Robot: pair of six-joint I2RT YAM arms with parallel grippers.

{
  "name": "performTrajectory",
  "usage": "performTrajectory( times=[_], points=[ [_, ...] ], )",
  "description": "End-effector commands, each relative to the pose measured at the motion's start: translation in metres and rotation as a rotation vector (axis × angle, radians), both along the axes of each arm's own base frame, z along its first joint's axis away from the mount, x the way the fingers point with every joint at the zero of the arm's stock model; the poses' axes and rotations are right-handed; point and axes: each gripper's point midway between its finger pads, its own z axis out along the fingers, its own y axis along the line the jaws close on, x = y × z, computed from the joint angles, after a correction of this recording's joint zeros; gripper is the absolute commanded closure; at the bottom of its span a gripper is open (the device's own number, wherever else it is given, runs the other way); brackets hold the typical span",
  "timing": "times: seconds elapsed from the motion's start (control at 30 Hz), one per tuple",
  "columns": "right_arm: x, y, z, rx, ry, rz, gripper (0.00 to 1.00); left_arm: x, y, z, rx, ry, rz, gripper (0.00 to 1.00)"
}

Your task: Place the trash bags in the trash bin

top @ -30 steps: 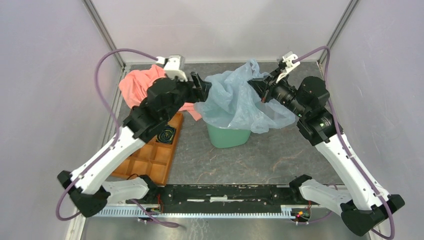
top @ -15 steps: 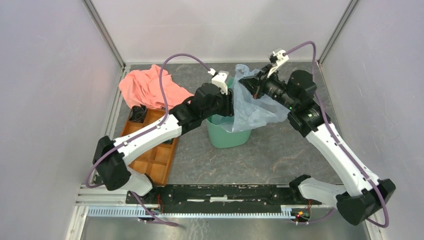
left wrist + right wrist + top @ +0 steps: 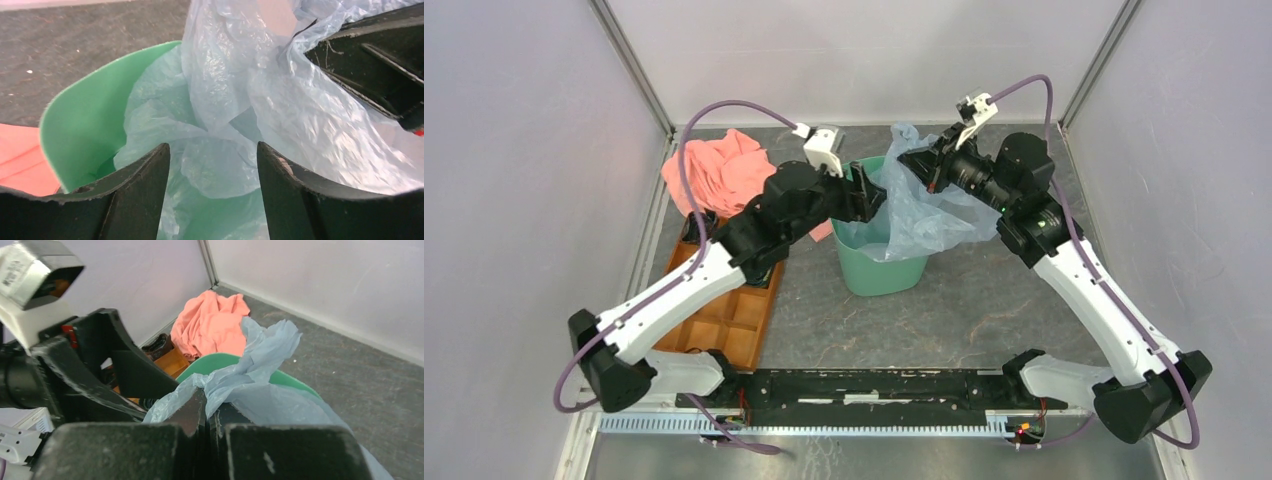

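Observation:
The mint-green trash bin (image 3: 879, 270) stands mid-table. The pale blue trash bag (image 3: 919, 205) hangs partly inside it and drapes over its right rim. My right gripper (image 3: 916, 160) is shut on the bag's upper edge above the bin's far side; the pinch shows in the right wrist view (image 3: 209, 405). My left gripper (image 3: 874, 198) is open at the bin's left rim, jaws spread and empty, pointing at the bag's folds inside the bin (image 3: 212, 170). The bin's green wall (image 3: 85, 120) shows at the left of the left wrist view.
A salmon-pink cloth (image 3: 719, 170) lies at the back left. An orange compartment tray (image 3: 729, 320) sits left of the bin, partly under my left arm. Grey walls close in on both sides and at the back.
My left gripper moved across and down to the bin's left rim. The bag dropped further into the bin. My right gripper sank slightly.

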Motion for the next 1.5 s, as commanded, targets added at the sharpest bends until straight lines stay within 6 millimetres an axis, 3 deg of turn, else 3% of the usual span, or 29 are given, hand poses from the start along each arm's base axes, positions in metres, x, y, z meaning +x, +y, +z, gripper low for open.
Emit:
performTrajectory(
  times=[0.0,0.1,0.17,0.23,0.33,0.4,0.63,0.8,1.03,1.2,1.33,1.47],
  points=[
    [-0.002,-0.015,0.04,-0.029,-0.123,-0.054,0.99,-0.005,0.033,0.021,0.017,-0.069,0.079,0.28],
    [-0.005,-0.014,0.043,-0.039,-0.137,-0.041,0.99,-0.018,0.045,0.045,-0.04,-0.103,0.074,0.21],
    [-0.007,-0.013,0.044,-0.035,-0.143,-0.027,0.99,-0.03,0.042,0.065,-0.106,-0.131,0.017,0.11],
    [-0.01,-0.011,0.046,-0.019,-0.145,-0.011,0.99,-0.044,0.031,0.087,-0.197,-0.15,-0.072,0.01],
    [-0.013,-0.004,0.051,0.027,-0.141,0.025,0.99,-0.063,0.01,0.113,-0.322,-0.146,-0.211,0.0],
    [-0.016,0.0,0.056,0.065,-0.135,0.049,0.99,-0.066,-0.004,0.119,-0.365,-0.127,-0.271,0.0],
    [-0.025,0.01,0.077,0.266,-0.095,0.107,0.99,-0.046,-0.043,0.099,-0.355,-0.063,-0.33,0.0],
    [-0.027,0.017,0.083,0.362,-0.072,0.132,0.99,-0.049,-0.06,0.105,-0.409,-0.069,-0.411,0.0],
    [-0.022,0.01,0.082,0.44,-0.044,0.077,0.99,-0.061,-0.053,0.111,-0.428,-0.158,-0.465,0.0],
    [-0.024,0.013,0.083,0.518,-0.013,0.095,0.99,-0.049,-0.055,0.11,-0.454,-0.121,-0.423,0.01],
    [-0.027,0.016,0.087,0.549,-0.006,0.098,0.99,-0.028,-0.061,0.099,-0.447,-0.064,-0.38,0.11],
    [-0.03,0.017,0.089,0.573,0.001,0.101,0.99,-0.02,-0.062,0.093,-0.462,-0.046,-0.375,0.22]
  ],
)
